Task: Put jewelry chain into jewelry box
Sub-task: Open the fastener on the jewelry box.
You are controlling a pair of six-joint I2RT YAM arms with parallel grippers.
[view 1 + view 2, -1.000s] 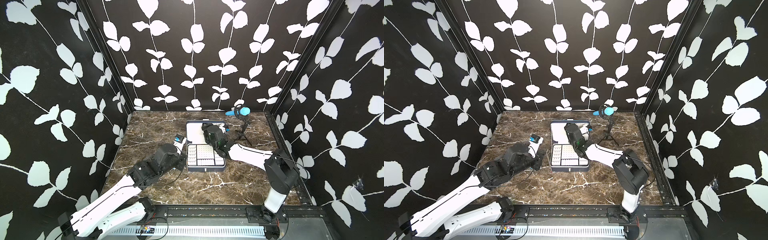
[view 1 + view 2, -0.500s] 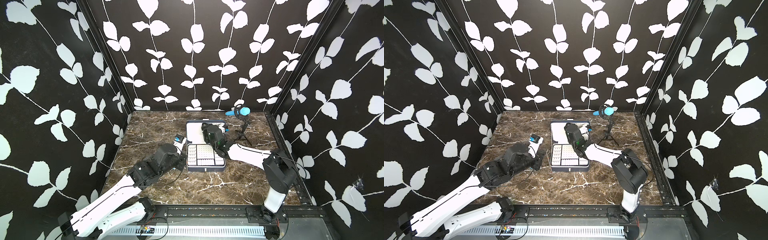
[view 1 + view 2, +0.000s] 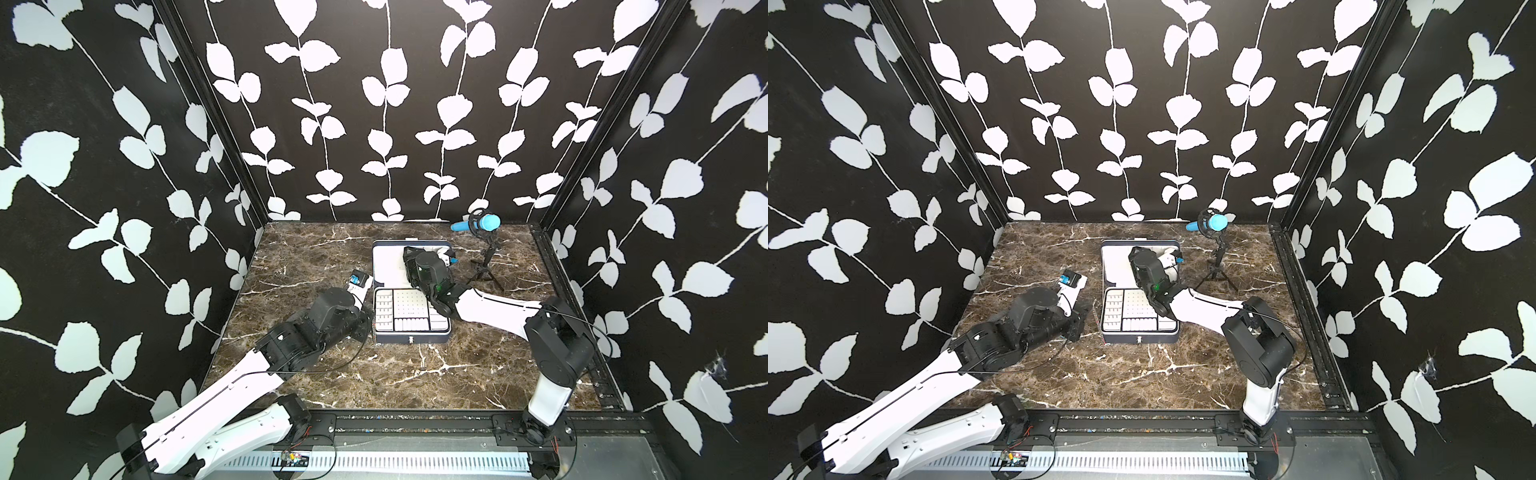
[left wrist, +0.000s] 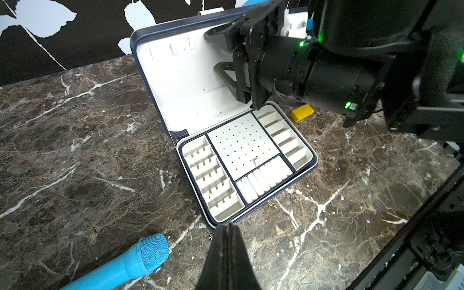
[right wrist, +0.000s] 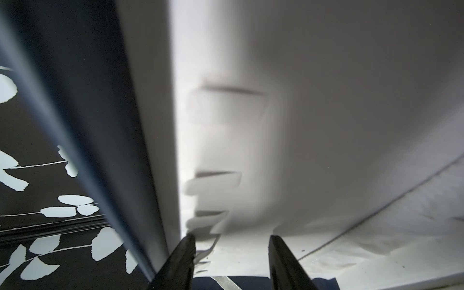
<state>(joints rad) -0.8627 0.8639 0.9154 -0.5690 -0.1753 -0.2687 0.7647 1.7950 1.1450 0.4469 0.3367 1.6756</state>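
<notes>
box (image 3: 411,336): open, clasp (image 4: 272,204) twd robot, long axis L-R
L gripper (image 4: 227,232): tips together
R gripper (image 5: 231,238): jaws apart, at lid (image 4: 180,82)
vs 1s ago: box unmoved

The navy jewelry box (image 3: 415,337) sat open about mid-table on the brown marble table (image 3: 415,374). Its lid (image 3: 386,266) was tipped back toward the rear wall with the white lining showing. The white tray (image 3: 405,307) had little slots down the left side and a dotted panel in the middle, and the small clasp (image 3: 411,340) faced front. The right arm (image 3: 490,309) reached in across the box's right edge, its black wrist up over the lid. The left arm (image 3: 316,328) was held well above the table just beside the box's left side. A blue microphone (image 3: 482,223) on a little tripod stood back right.
</notes>
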